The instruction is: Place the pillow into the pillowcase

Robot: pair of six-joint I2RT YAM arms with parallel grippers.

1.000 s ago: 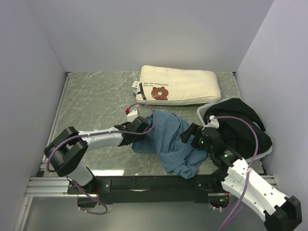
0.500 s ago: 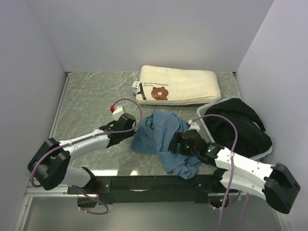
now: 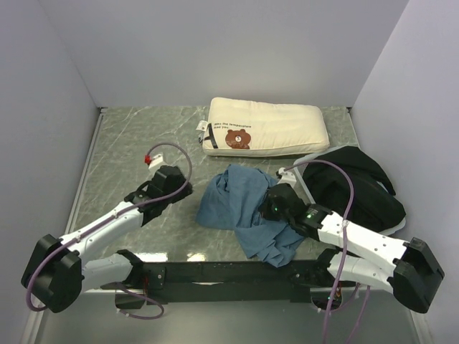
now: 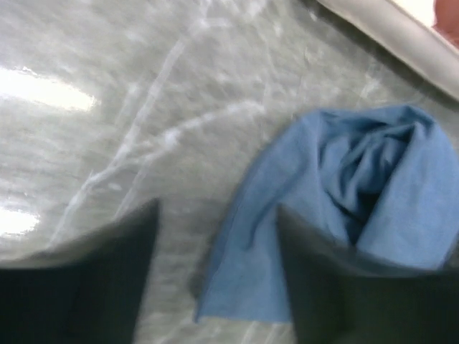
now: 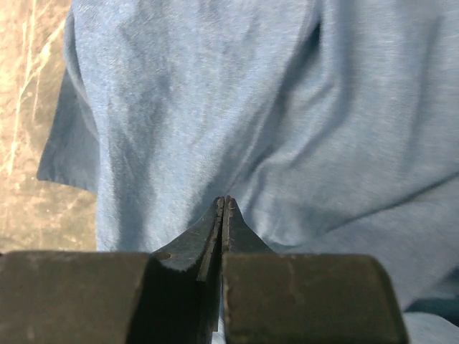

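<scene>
The cream pillow point(image 3: 269, 129) with the brown bear face lies flat at the back of the table. The dusty-blue pillowcase point(image 3: 240, 201) sits crumpled in front of it, at the table's middle. My left gripper point(image 3: 179, 188) is to the left of the cloth and clear of it, open and holding nothing. In the left wrist view, a corner of the pillowcase point(image 4: 358, 165) lies on the table beyond the blurred fingers point(image 4: 79, 287). My right gripper point(image 3: 271, 208) is over the cloth's right side. Its tips point(image 5: 224, 201) are shut and hold nothing.
A black fabric bundle point(image 3: 358, 186) fills a white tray point(image 3: 300, 168) at the right, close behind my right arm. White walls close off the table at the left, back and right. Green marbled tabletop point(image 3: 136, 143) lies bare on the left.
My left gripper let go of the pillowcase, drew back to the left and opened. My right gripper slid left over the cloth and shut.
</scene>
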